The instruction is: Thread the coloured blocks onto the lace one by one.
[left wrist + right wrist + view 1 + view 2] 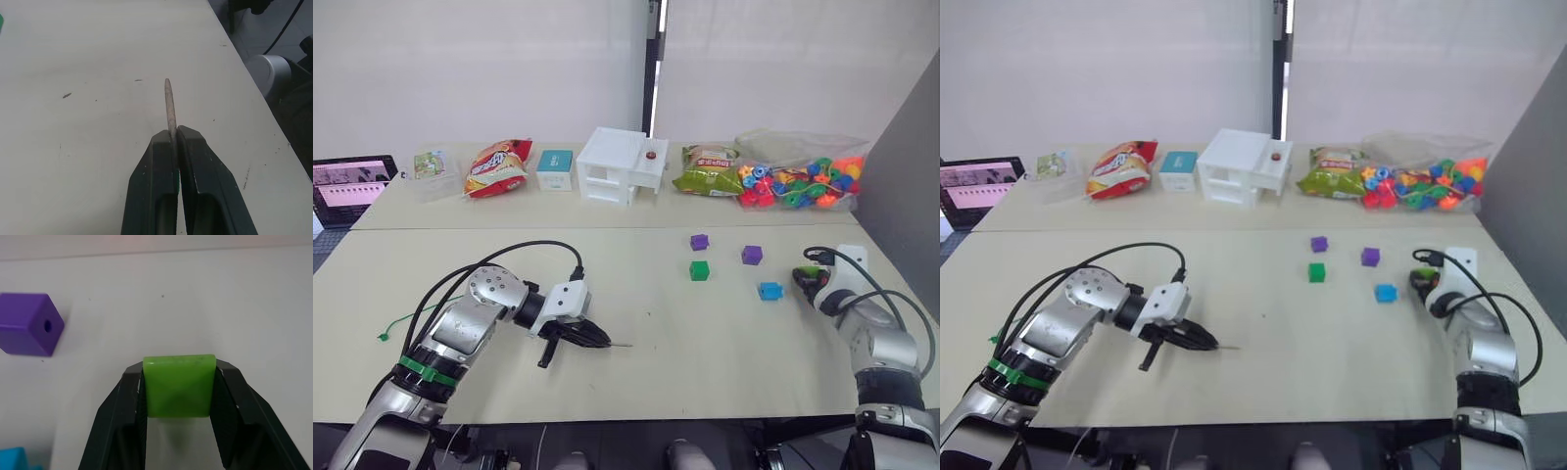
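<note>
We are pinching the lace's (406, 321) stiff needle tip (169, 105) between our left gripper's (172, 139) pressed-together fingers, low over the table (705, 333). Our right gripper (179, 382) is clamping the lime green wedge (179, 385) near the table's right edge. A blue flower bead (770, 291), a dark green cube (699, 270) and two purple cubes (751, 255) are lying nearby.

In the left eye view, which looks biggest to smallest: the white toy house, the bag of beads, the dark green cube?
1. Bag of beads, widest.
2. White toy house, a bit smaller.
3. Dark green cube, by far the smallest, though it sits nearer the camera.
</note>
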{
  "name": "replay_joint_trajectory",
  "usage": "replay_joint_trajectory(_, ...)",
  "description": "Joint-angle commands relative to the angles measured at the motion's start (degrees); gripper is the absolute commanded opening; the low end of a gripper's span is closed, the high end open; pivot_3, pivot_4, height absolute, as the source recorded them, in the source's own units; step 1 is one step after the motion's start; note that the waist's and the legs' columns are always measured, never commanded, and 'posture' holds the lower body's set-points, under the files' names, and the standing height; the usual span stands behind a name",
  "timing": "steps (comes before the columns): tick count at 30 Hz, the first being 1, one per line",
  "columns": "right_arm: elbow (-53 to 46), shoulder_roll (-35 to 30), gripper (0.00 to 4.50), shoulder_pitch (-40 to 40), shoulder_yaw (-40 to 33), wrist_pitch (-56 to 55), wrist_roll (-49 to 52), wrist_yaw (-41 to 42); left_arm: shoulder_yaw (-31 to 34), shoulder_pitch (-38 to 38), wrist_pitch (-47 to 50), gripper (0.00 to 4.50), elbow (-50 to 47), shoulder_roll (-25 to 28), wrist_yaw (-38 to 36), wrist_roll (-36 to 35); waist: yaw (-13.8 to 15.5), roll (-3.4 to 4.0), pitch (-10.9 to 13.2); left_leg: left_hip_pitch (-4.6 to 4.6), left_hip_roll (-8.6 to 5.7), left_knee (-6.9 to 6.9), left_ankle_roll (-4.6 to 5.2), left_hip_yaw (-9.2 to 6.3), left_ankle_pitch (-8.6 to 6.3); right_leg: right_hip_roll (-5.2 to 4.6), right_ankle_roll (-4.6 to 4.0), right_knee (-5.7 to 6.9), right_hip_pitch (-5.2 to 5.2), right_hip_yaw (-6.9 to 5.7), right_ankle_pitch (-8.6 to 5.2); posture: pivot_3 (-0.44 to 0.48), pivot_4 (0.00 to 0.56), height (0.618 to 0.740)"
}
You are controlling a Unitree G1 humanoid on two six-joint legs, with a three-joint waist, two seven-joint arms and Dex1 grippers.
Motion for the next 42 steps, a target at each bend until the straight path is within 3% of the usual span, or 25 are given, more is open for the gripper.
replay_joint_trajectory(1, -25.2, 1.4, 1.17, 3.2, -1.6, 9.6, 5.7, -3.5, 1.8, 0.5, -0.4, 0.00, -1.8, 0.7, 0.4, -0.9, -0.1, 0.12, 0.0, -0.02, -0.01, 0.00, 0.00, 0.00, 0.00, 0.00, 0.00, 0.03, -0.04, 0.01, 0.00, 0.000, 0.150, 0.740)
replay_joint_trajectory(4, -46.8, 4.3, 1.17, 4.0, -0.8, 23.8, 13.8, -9.1, 2.4, 1.2, 0.3, 0.00, -2.4, 1.1, 0.8, -1.3, -0.2, 0.15, 0.0, -0.29, -0.02, 0.04, -0.01, 0.03, 0.01, -0.01, 0.00, 0.23, -0.38, 0.06, 0.00, 0.000, 0.150, 0.740)
replay_joint_trajectory(6, -55.1, 7.2, 1.17, 3.3, 0.2, 31.6, 18.4, -12.9, 2.6, 1.5, 0.6, 0.00, -2.7, 1.3, 0.9, -1.4, -0.2, 0.15, 0.0, -0.57, 0.01, 0.07, -0.02, -0.01, 0.01, 0.04, -0.02, 0.35, -0.80, 0.07, 0.01, 0.000, 0.150, 0.740)
replay_joint_trajectory(12, -68.9, 20.0, 1.17, 4.9, 7.5, 48.5, 24.0, -23.2, 3.1, 2.2, 1.4, 0.00, -3.5, 1.4, 1.2, -1.5, 0.3, 0.15, 0.0, -0.77, -0.03, 0.11, -0.04, -0.13, 0.03, 0.00, -0.04, 0.33, -0.90, -0.05, 0.02, 0.000, 0.150, 0.740)
replay_joint_trajectory(16, -70.2, 24.8, 1.17, 11.8, 16.5, 51.0, 21.0, -26.4, 3.6, 2.6, 2.5, 0.00, -4.7, 1.6, 1.6, -1.8, 0.2, 0.14, 0.0, -0.81, -0.04, 0.12, -0.06, -0.13, 0.04, -0.02, -0.04, 0.29, -0.95, -0.06, 0.02, 0.000, 0.150, 0.740)
replay_joint_trajectory(19, -66.8, 24.1, 1.17, 17.4, 25.9, 48.0, 17.2, -26.7, 3.9, 3.1, 3.2, 0.00, -5.7, 2.0, 1.7, -2.0, -0.1, 0.14, 0.0, -0.79, -0.03, 0.10, -0.07, -0.11, 0.05, -0.01, -0.04, 0.28, -0.97, -0.06, 0.02, 0.000, 0.150, 0.740)
replay_joint_trajectory(21, -65.2, 26.1, 1.17, 20.8, 27.9, 45.9, 15.9, -27.0, 4.1, 3.4, 3.7, 0.00, -6.5, 2.2, 1.9, -2.2, -0.2, 0.14, 0.0, -0.77, -0.01, 0.09, -0.07, -0.11, 0.04, 0.02, -0.05, 0.28, -0.97, -0.06, 0.01, 0.000, 0.150, 0.740)
replay_joint_trajectory(25, -61.1, 23.8, 1.17, 24.3, 34.6, 40.4, 9.6, -26.9, 4.3, 4.2, 4.7, 0.00, -8.0, 3.1, 2.4, -2.8, -0.5, 0.13, 0.0, -0.75, -0.01, 0.10, -0.08, -0.10, 0.05, 0.02, -0.05, 0.29, -0.96, -0.05, 0.01, 0.000, 0.150, 0.740)
replay_joint_trajectory(30, -58.8, 23.5, 1.17, 27.0, 35.2, 34.7, 7.9, -23.5, 4.6, 5.2, 5.9, 0.00, -9.7, 4.0, 3.3, -3.4, -0.4, 0.08, 0.0, -0.66, 0.00, 0.09, -0.08, -0.12, 0.05, 0.04, -0.05, 0.29, -0.87, -0.06, 0.01, 0.000, 0.150, 0.740)
replay_joint_trajectory(33, -61.6, 22.4, 2.68, 27.1, 32.7, 33.6, 8.5, -21.4, 5.0, 6.0, 6.6, 0.00, -10.7, 4.5, 3.9, -3.7, -0.4, 0.08, 0.0, -0.63, 0.01, 0.09, -0.07, -0.11, 0.04, 0.04, -0.05, 0.30, -0.86, -0.05, 0.01, 0.000, 0.150, 0.740)
replay_joint_trajectory(38, -65.9, 17.4, 4.25, 24.2, 25.0, 35.1, 14.3, -13.3, 5.5, 6.6, 7.6, 0.00, -11.7, 4.6, 5.0, -3.9, 0.0, 0.08, 0.0, -0.70, -0.03, 0.13, -0.08, -0.11, 0.05, -0.01, -0.04, 0.28, -0.86, -0.06, 0.01, 0.000, 0.150, 0.740)
replay_joint_trajectory(42, -65.8, 4.1, 4.38, 17.4, 15.2, 35.5, 28.2, 5.9, 6.4, 7.9, 8.7, 0.00, -13.5, 4.6, 6.9, -4.2, 0.0, 0.09, 0.0, -0.70, -0.01, 0.13, -0.07, -0.11, 0.04, 0.02, -0.05, 0.28, -0.87, -0.06, 0.01, 0.000, 0.150, 0.740)
